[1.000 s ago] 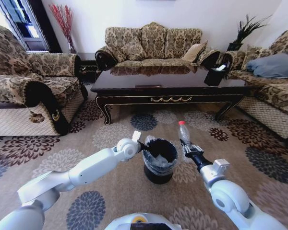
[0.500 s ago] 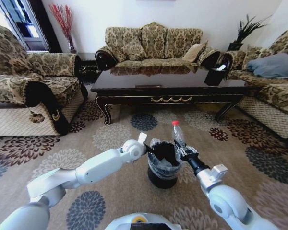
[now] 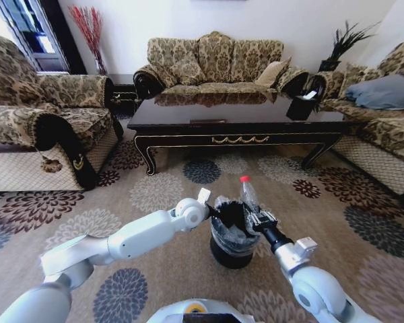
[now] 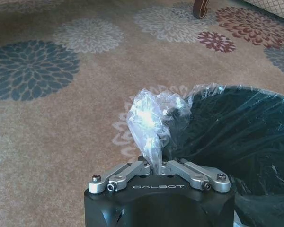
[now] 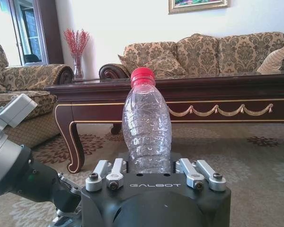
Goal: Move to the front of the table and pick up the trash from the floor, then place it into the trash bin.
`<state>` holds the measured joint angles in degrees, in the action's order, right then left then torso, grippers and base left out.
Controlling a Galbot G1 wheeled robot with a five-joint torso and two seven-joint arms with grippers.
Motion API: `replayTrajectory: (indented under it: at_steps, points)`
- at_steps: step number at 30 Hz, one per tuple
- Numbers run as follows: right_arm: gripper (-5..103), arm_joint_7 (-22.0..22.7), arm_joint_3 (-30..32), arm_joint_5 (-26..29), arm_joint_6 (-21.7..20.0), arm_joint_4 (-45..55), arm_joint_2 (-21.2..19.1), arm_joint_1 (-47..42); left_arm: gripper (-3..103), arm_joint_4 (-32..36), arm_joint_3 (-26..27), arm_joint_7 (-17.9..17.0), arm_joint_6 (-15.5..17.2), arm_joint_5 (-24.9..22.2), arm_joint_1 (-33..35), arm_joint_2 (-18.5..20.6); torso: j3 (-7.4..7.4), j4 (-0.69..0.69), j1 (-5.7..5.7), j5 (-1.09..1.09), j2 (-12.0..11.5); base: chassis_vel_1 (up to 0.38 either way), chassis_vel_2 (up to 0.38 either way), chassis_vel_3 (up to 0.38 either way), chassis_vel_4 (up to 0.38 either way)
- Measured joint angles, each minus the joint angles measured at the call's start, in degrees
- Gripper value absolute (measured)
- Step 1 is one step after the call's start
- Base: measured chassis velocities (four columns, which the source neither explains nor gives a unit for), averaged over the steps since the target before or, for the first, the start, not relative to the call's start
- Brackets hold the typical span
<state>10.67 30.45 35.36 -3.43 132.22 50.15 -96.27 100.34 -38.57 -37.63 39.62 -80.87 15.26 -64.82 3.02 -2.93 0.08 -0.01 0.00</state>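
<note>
1. The right gripper [image 3: 257, 217] is releasing a clear plastic bottle [image 5: 146, 127], red cap up, above the trash bin's [image 3: 230, 250] right rim.
2. The left gripper [image 4: 159, 166] has its jaws pressed together on the bin's clear liner [image 4: 149, 116] at the left rim.
3. The bin stands on patterned carpet [image 3: 155, 256], near the table [image 3: 239, 121].

A beige carpet [image 3: 161, 195] patterned with large dark and pale flower medallions covers the floor across the lower frame, bearing the black trash bin [image 3: 230, 250] at lower centre and the dark glossy table [image 3: 236, 121] on curved legs at upper centre
</note>
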Motion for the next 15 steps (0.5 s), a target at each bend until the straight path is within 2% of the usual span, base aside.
replayTrajectory:
  at_steps: [2,5,6,9,11,13,14,15]
  points:
    - [49,0.0,0.0,0.1,0.0,-0.1,0.0,0.0,3,0.0,0.0,0.0,0.0,0.0,-0.4,0.4,0.0,0.0,0.0,0.0,0.0,0.0,0.0,0.0,0.0]
    - [49,0.0,0.1,0.1,0.0,-0.1,0.0,-0.2,3,0.3,0.0,0.0,0.1,0.0,-0.7,0.8,0.0,0.0,0.0,0.01,0.0,0.0,0.0,0.0,0.0]
    - [61,0.0,0.1,0.1,0.0,0.0,0.0,-0.2,3,0.4,0.1,0.0,0.1,-0.1,-0.8,0.9,0.0,0.0,0.0,0.0,0.0,0.0,0.0,0.0,0.0]
    - [78,0.1,0.2,0.1,0.0,0.1,0.0,-0.3,3,0.5,1.3,0.0,0.5,0.1,-0.4,0.9,0.0,0.0,0.0,0.01,0.0,0.0,0.0,0.0,0.0]
    - [78,0.1,0.2,0.0,0.0,0.1,0.0,-0.4,3,0.4,2.2,0.0,0.7,0.1,-0.3,0.8,0.0,0.0,0.0,0.0,0.0,0.0,0.0,0.0,0.0]
    - [89,0.1,0.1,-0.3,-0.1,0.1,0.2,-0.7,3,0.0,3.7,-0.1,0.9,0.1,-0.2,0.5,0.0,-0.01,0.0,0.0,0.0,0.0,0.0,0.0,0.0]
    - [89,0.1,0.1,-0.3,-0.1,0.1,0.2,-0.7,3,0.0,3.7,-0.1,0.9,0.1,-0.2,0.5,0.0,-0.01,0.0,0.0,0.0,0.0,0.0,0.0,0.0]
    - [95,0.1,0.0,-0.4,-0.1,0.2,0.2,-0.7,3,-0.1,3.9,-0.1,0.9,0.1,-0.4,0.5,0.0,0.0,0.0,0.0,0.0,0.0,0.0,0.0,0.0]
